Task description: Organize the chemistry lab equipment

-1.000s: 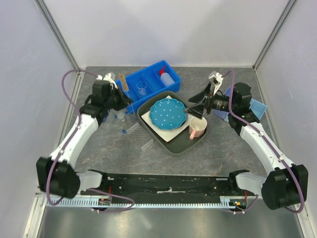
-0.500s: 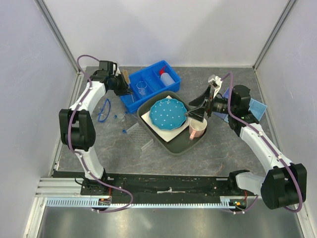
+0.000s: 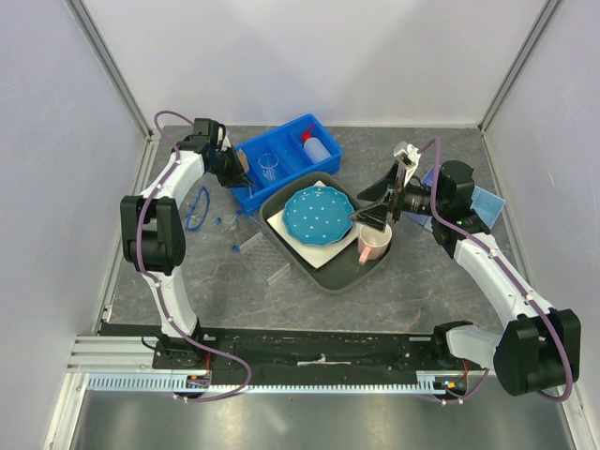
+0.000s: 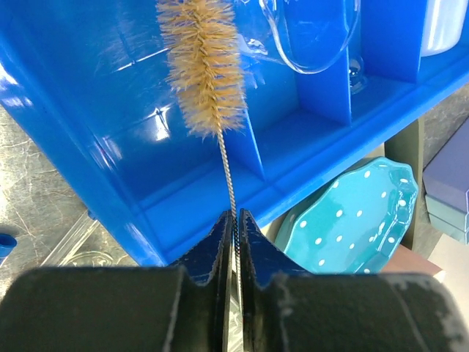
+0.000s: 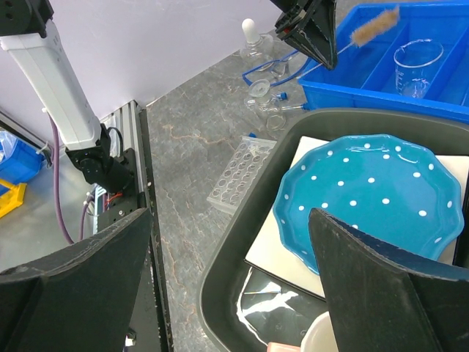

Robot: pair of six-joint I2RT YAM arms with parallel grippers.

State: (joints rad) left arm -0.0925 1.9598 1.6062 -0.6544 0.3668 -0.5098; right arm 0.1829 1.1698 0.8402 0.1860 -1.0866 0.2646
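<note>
No txt, labels, brands, nos. or signs legible in any view. Blue bin [image 3: 251, 192], dotted plate [image 3: 319, 214], squeeze bottle [image 3: 319, 147] at plate's 12 o'clock: nothing readable on them.

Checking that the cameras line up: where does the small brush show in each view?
Top external: small brush upper left, at the left gripper, over the blue bin.
Left wrist: brush top centre, wire stem pinched in the jaws.
Right wrist: brush top right corner.
Shared landmark: the blue bin.
</note>
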